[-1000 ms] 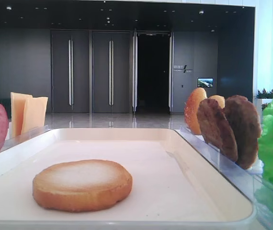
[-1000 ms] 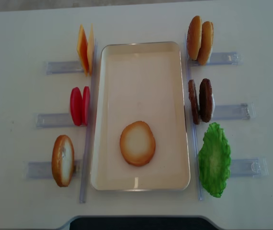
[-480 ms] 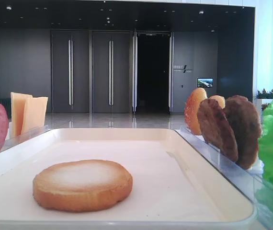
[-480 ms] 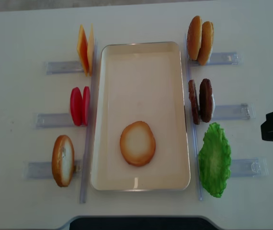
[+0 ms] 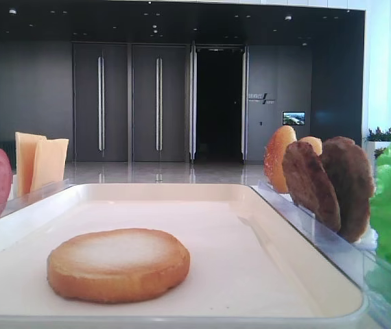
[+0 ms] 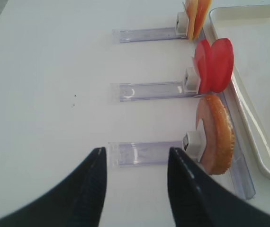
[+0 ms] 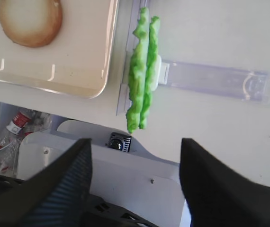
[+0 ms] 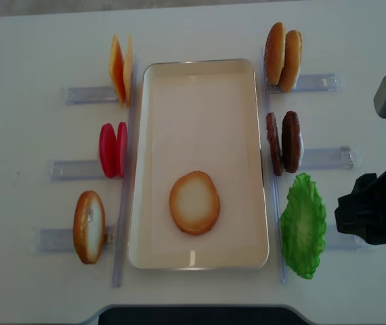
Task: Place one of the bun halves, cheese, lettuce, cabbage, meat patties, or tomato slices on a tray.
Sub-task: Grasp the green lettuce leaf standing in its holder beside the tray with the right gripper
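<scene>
Reaching for lettuce (image 7: 143, 71), standing in its holder (image 7: 215, 79) beyond the right fingers (image 7: 68, 184), spread wide and empty. One bun (image 8: 194, 202) already on tray (image 8: 154, 101). Next: lower, straddle leaf, pinch. Left fingers (image 6: 92, 189) apart, idle.

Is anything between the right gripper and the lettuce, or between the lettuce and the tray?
Nothing visible. The right gripper, open and empty, looks straight at the lettuce across bare table. Between the lettuce and the tray lies only a low clear strip; one bun half already lies in the tray.
</scene>
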`<state>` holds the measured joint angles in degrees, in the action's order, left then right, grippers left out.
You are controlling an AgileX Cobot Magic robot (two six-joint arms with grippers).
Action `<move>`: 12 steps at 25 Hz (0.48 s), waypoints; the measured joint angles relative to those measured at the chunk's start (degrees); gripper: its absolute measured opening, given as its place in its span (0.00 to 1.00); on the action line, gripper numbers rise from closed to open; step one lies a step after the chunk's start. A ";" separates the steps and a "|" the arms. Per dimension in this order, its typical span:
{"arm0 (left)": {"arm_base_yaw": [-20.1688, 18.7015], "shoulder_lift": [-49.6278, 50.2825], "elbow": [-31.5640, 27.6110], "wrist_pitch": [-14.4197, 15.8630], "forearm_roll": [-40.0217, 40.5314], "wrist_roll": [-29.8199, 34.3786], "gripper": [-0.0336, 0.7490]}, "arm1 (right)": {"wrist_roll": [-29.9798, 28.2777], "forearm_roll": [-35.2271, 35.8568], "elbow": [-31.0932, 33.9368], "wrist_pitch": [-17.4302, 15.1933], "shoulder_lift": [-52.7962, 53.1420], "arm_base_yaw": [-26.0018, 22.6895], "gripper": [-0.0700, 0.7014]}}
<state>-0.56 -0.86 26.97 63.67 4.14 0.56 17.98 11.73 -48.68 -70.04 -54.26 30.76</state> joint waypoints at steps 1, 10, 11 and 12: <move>0.00 0.00 0.00 0.00 0.00 0.00 0.46 | 0.42 -0.48 0.00 0.00 0.00 0.13 0.64; 0.00 0.00 0.00 0.00 0.00 0.00 0.46 | 2.04 -0.98 0.00 1.68 -3.11 0.13 0.64; 0.00 0.00 0.00 0.00 0.00 0.00 0.46 | 2.04 -0.98 0.00 1.96 -4.40 0.13 0.64; 0.00 0.00 0.00 0.00 0.00 0.00 0.46 | 1.90 -0.98 0.00 2.38 -5.67 0.13 0.64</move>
<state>-0.56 -0.86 26.97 63.67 4.14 0.56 19.87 10.75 -48.68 -67.66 -59.93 30.89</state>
